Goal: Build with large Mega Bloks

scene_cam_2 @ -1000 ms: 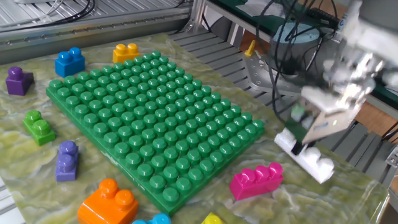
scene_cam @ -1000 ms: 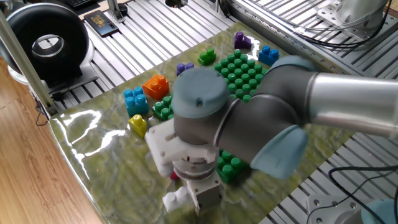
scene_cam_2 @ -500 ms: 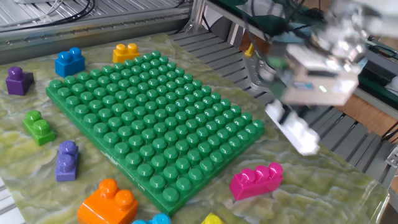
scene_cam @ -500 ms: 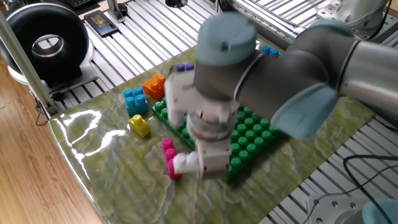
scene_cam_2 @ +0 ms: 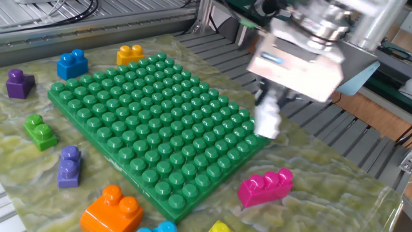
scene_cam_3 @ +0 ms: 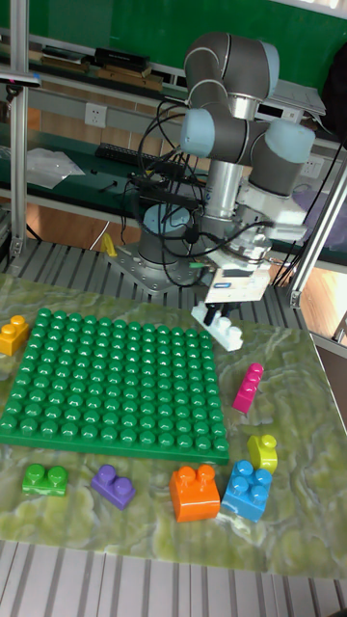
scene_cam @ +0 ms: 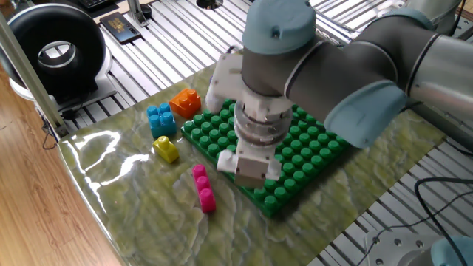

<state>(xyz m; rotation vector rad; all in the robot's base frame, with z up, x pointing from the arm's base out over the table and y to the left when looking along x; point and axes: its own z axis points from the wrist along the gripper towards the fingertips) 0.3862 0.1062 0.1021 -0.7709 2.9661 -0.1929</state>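
Observation:
My gripper (scene_cam_3: 227,310) is shut on a long white Mega Blok (scene_cam_3: 221,328) and holds it in the air, tilted, just off the big green baseplate's (scene_cam_3: 106,386) edge. In the other fixed view the white brick (scene_cam_2: 266,120) hangs blurred above the plate's corner (scene_cam_2: 257,138). A pink brick (scene_cam_2: 265,187) lies on the mat beside that corner. Yellow (scene_cam: 166,150), blue (scene_cam: 160,120) and orange (scene_cam: 185,101) bricks sit along one side of the plate. The arm hides much of the plate (scene_cam: 310,148) in one fixed view.
Around the plate lie a small green brick (scene_cam_2: 40,132), two purple bricks (scene_cam_2: 69,166) (scene_cam_2: 19,84), a blue brick (scene_cam_2: 72,64) and a yellow one (scene_cam_2: 130,54). The marbled mat ends at slatted aluminium table rails (scene_cam_2: 335,135). Cables hang behind the arm (scene_cam_3: 173,212).
The gripper lifted the white brick off the mat near the pink brick and swung it across toward the green baseplate's edge. The loose bricks stayed put.

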